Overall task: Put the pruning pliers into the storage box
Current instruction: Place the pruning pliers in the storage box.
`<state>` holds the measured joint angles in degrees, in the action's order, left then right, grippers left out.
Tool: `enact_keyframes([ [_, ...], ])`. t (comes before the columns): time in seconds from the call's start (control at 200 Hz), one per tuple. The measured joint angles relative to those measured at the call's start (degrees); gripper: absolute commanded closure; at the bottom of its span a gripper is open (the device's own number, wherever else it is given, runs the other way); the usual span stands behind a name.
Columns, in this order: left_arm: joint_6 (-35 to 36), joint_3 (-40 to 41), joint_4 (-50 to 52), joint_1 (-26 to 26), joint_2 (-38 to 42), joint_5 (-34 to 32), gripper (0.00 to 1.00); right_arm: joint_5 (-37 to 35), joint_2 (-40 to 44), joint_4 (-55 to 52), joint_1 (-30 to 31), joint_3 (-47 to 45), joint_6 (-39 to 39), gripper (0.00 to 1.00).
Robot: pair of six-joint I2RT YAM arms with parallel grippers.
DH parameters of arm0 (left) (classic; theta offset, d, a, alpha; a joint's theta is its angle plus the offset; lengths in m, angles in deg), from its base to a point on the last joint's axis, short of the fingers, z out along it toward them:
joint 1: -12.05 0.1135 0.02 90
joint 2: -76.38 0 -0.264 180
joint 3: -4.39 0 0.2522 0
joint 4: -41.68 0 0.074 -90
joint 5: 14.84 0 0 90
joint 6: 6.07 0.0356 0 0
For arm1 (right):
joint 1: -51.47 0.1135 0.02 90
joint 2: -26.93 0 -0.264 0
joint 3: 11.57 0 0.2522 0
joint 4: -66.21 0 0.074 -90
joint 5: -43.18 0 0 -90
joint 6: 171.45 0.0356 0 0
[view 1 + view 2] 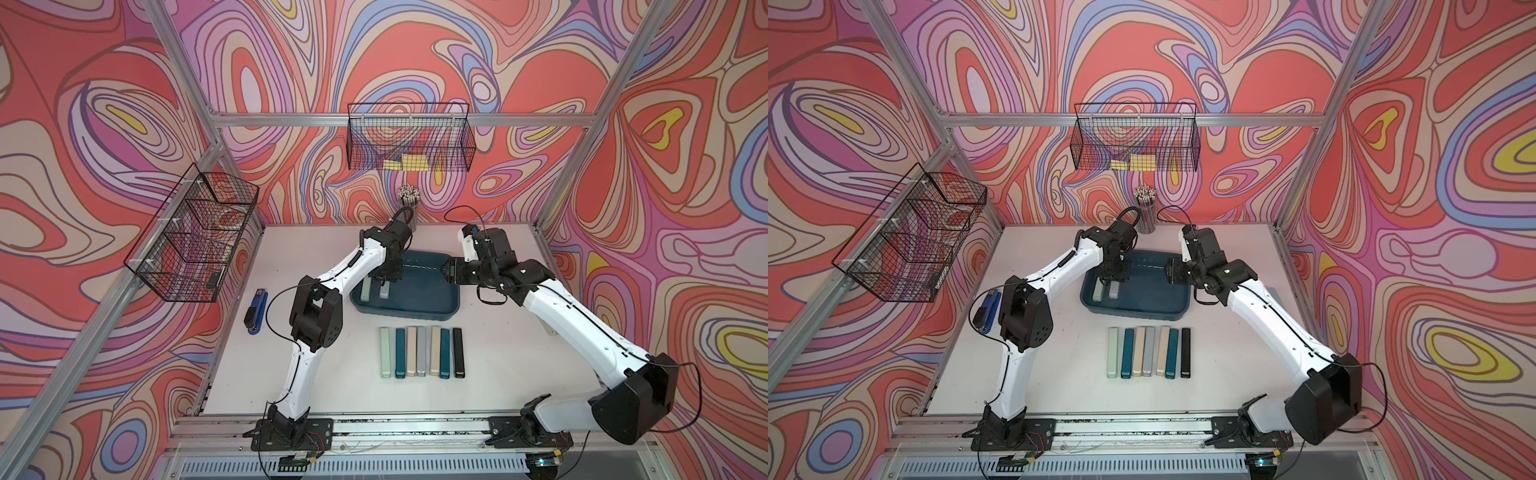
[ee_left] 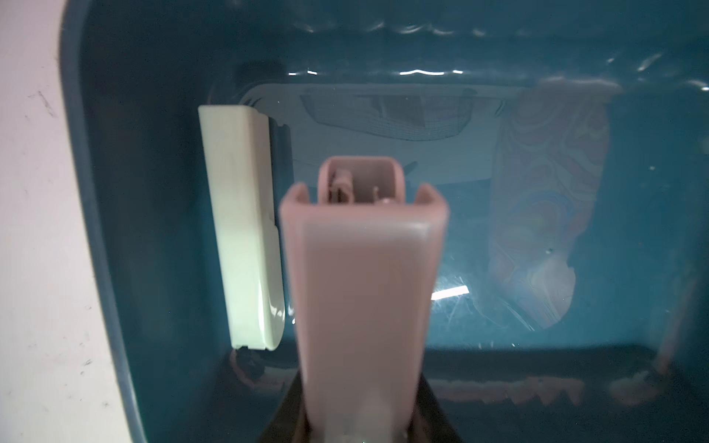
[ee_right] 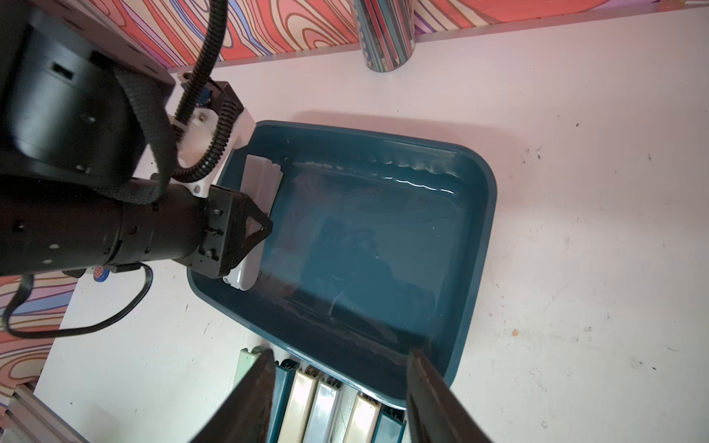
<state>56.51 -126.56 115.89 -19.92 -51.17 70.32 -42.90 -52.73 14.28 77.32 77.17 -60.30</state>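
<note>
Grey pliers [image 2: 364, 287] just beside green pliers [image 2: 241, 230]

The table [image 1: 332, 395] carries the storage box [image 1: 409, 317], seven pruning pliers [image 1: 421, 351], a stapler [image 1: 257, 311] and a pencil cup [image 1: 1146, 214].

Bright, even light; blurry wrist close-ups.

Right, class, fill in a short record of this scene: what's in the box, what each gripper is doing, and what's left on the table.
Storage box: holds one pale green pruning pliers, near its left end
Left gripper: shut on grey pruning pliers, over the box floor beside the green one
Right gripper: open, empty, at the box's right rim
Table: row of seven pruning pliers in front of the box; blue stapler at left
</note>
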Motion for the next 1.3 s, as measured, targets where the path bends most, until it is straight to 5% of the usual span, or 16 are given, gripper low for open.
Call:
enact_keyframes([
  [0.891, 0.39, -0.44, -3.34, 3.13, -7.91, -2.08, 0.90, 0.22, -2.82, 2.91, 0.00, -4.83, 1.46, 0.45],
  [1.297, 0.20, -0.42, -3.67, 3.19, -8.33, -2.45, 0.73, 0.48, -4.13, 3.06, 0.00, -4.83, 1.70, 0.36],
])
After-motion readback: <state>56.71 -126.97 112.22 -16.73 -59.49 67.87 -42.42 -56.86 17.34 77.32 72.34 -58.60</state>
